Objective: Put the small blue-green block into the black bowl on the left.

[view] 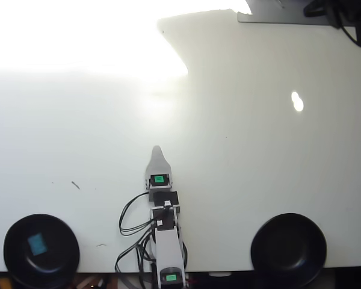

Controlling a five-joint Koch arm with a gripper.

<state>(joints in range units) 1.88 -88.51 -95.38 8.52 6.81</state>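
Note:
The small blue-green block (37, 243) lies flat inside the black bowl (12, 232) at the bottom left of the overhead view. My gripper (157, 149) points straight up the picture from the base at the bottom middle, well to the right of that bowl. Its jaws are part open over the bare white table (240, 156), with nothing seen between them.
A second black bowl (289, 247) sits at the bottom right, with nothing in it. Black cables (129, 223) loop on the table left of the arm. Strong glare washes out the upper left. A dark object (343, 15) lies at the top right corner.

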